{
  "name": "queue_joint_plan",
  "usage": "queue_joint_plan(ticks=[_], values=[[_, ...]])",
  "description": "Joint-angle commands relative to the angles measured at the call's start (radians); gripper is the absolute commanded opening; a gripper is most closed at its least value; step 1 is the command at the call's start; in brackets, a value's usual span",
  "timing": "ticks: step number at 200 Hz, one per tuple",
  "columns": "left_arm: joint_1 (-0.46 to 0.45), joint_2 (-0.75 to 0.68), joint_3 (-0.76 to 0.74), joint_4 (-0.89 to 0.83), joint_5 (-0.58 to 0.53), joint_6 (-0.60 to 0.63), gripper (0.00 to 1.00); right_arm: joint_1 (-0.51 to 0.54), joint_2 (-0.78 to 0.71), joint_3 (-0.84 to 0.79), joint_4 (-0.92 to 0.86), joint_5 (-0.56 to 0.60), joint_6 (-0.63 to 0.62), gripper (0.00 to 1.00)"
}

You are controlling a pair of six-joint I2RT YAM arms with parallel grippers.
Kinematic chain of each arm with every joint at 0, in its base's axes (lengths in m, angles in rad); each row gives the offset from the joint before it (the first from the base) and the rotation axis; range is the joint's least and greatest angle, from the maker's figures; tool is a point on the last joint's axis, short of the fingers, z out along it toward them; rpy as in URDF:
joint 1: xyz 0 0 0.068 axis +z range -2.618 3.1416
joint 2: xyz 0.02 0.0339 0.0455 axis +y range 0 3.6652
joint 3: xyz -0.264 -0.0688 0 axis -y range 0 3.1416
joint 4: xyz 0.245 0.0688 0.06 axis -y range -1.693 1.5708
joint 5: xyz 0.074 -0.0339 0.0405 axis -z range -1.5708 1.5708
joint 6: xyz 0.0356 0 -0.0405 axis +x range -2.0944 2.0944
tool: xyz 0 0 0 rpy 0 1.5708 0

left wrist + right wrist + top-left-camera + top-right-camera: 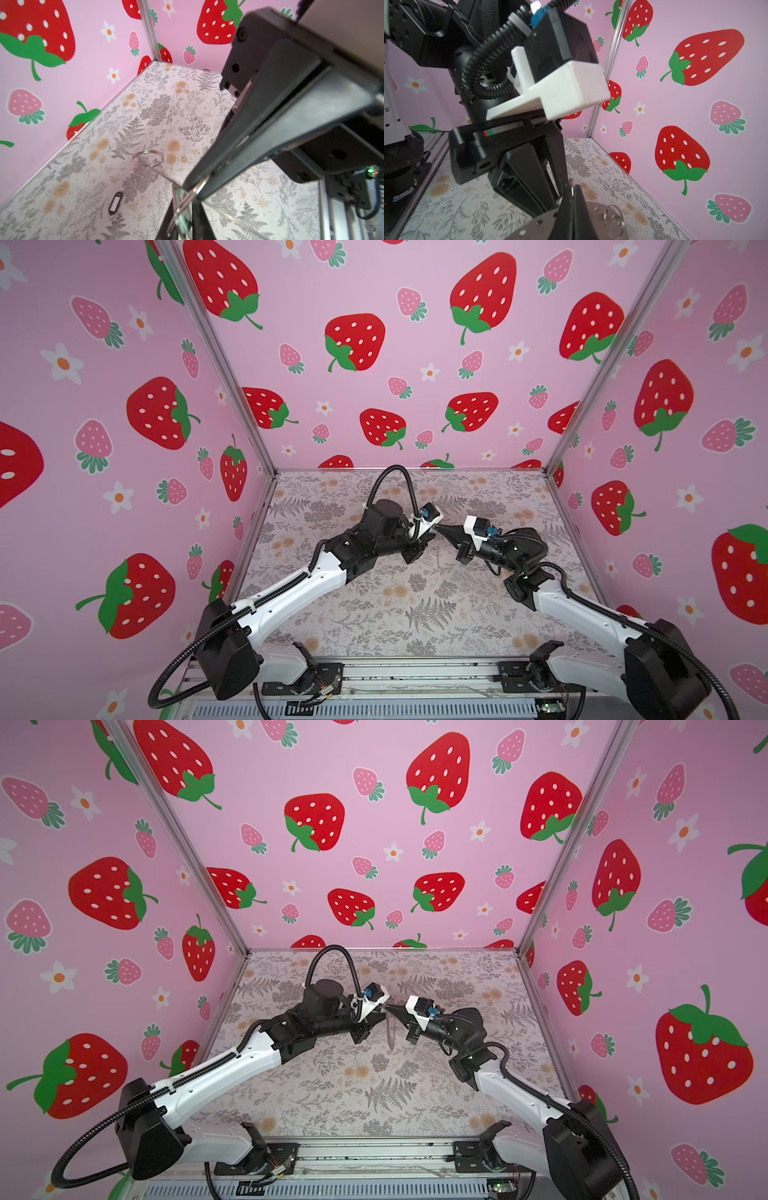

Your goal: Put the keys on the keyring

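Right gripper (572, 193) sits closest to its wrist camera, its black fingers pressed flat together on the rim of the keyring (591, 209), a silvery flat ring with small holes along its edge and a thin second loop (613, 221) hanging through one of them. In both top views the two arms meet tip to tip above the middle of the floral table (374, 1094). The keyring (390, 1031) hangs edge-on below the right gripper (389, 1007), clear of the cloth. The left gripper (199, 187) is also closed: in the left wrist view a silver wire loop (192, 193) shows pinched between its narrow fingertips, just at the keyring's upper rim. Below and well apart from both grippers, the oval tag (115, 204), black-rimmed with a white centre, lies flat on the table. Near it in the left wrist view, but in the air, hangs the keyring's second loop, with the flat ring seen edge-on as a thin, blurred strip.
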Motion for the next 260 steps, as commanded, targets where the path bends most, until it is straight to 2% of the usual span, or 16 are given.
queue_joint_plan(ticks=[1, 35, 62, 99, 136, 143, 154, 181, 210, 224, 260], values=[[-0.021, -0.011, -0.017, 0.042, -0.052, 0.013, 0.02, 0.003, 0.002, 0.026, 0.054, 0.074, 0.063, 0.0], [-0.052, 0.007, -0.017, 0.038, -0.087, 0.041, 0.0, 0.005, 0.014, 0.045, 0.085, 0.145, 0.146, 0.0], [-0.111, 0.05, 0.016, 0.02, -0.256, 0.093, 0.0, 0.014, 0.022, 0.048, 0.1, 0.193, 0.157, 0.0], [-0.167, 0.098, 0.048, 0.027, -0.412, 0.134, 0.0, 0.025, 0.022, 0.031, 0.096, 0.31, 0.142, 0.0], [-0.178, 0.111, 0.056, 0.045, -0.419, 0.128, 0.0, 0.026, 0.033, 0.024, 0.101, 0.319, 0.139, 0.0], [-0.176, 0.105, 0.055, 0.048, -0.422, 0.123, 0.07, 0.026, 0.031, 0.019, 0.106, 0.31, 0.133, 0.0], [-0.168, 0.088, 0.042, 0.052, -0.411, 0.116, 0.21, 0.026, 0.031, 0.013, 0.111, 0.287, 0.126, 0.0], [-0.109, 0.007, -0.011, 0.063, -0.327, 0.083, 0.34, 0.023, 0.047, -0.003, 0.154, 0.168, 0.12, 0.0], [-0.042, -0.091, -0.059, 0.037, -0.247, 0.097, 0.38, 0.022, 0.058, -0.014, 0.19, 0.12, 0.12, 0.0], [-0.012, -0.125, -0.06, 0.016, -0.195, 0.104, 0.38, 0.016, 0.066, -0.011, 0.203, 0.057, 0.109, 0.0], [0.073, -0.167, -0.044, -0.02, 0.022, 0.096, 0.37, 0.012, 0.075, -0.002, 0.228, -0.036, 0.098, 0.0]])
